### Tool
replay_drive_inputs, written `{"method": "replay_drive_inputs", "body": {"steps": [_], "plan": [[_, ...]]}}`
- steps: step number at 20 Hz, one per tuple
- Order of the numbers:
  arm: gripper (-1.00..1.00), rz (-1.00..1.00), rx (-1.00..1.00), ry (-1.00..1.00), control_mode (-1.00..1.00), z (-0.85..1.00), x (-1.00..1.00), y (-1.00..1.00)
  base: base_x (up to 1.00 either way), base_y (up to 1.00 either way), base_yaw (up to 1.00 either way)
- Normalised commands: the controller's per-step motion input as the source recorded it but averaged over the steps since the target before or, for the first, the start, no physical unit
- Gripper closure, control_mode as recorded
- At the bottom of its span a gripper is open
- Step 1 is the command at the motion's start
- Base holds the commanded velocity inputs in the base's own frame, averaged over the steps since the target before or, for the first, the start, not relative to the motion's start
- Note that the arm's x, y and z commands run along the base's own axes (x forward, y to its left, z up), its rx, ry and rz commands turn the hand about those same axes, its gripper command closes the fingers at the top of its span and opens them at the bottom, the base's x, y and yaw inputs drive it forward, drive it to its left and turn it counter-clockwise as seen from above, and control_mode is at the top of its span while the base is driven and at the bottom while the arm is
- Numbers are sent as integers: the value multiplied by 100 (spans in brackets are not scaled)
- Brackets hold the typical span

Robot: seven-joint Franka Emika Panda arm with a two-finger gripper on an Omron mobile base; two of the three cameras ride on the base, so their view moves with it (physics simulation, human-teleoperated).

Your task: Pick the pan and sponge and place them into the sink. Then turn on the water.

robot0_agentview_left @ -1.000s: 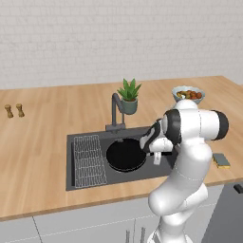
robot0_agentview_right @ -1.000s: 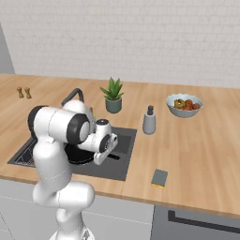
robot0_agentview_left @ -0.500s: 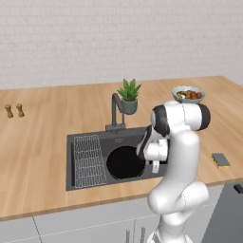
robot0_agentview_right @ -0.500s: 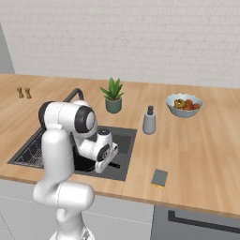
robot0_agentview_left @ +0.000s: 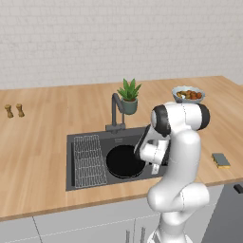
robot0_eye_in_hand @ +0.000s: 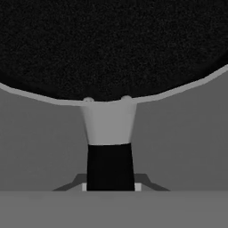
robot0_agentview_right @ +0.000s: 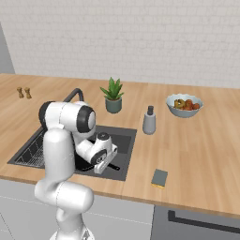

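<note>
The black pan [robot0_agentview_left: 122, 161] lies low inside the dark grey sink [robot0_agentview_left: 70, 143], to the right of the wire rack [robot0_agentview_left: 88, 161]. My gripper [robot0_agentview_left: 154, 164] is shut on the pan's handle at the basin's right side. In the hand view the handle [robot0_eye_in_hand: 110, 147] runs up between the fingertips of the gripper [robot0_eye_in_hand: 110, 186] to the round black pan [robot0_eye_in_hand: 111, 44]. The yellow and grey-green sponge [robot0_agentview_left: 220, 160] lies on the counter near the front edge, right of the sink, also seen as the sponge [robot0_agentview_right: 160, 178] in the right base view. The dark arched faucet [robot0_agentview_left: 115, 108] stands behind the basin.
A potted plant [robot0_agentview_left: 129, 96] stands behind the faucet. A bowl of fruit [robot0_agentview_left: 188, 94] sits at the back right, with a grey soap dispenser [robot0_agentview_right: 149, 121] beside the sink. Salt and pepper shakers [robot0_agentview_left: 14, 110] stand far left on the wooden counter.
The arm has lowered the pan slightly inside the basin. The gripper has stayed shut on the handle.
</note>
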Motion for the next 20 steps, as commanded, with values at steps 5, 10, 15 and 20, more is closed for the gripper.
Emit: {"method": "replay_drive_inputs", "body": {"steps": [5,10,15,20], "plan": [[-100,0,9,-21,-100,0,-48,-2,0,0,0],[-100,0,13,-22,-100,21,-47,-5,0,0,0],[-100,0,21,-26,-100,86,-44,-33,0,0,0],[-100,0,22,-19,-100,100,-9,-35,0,0,0]]}}
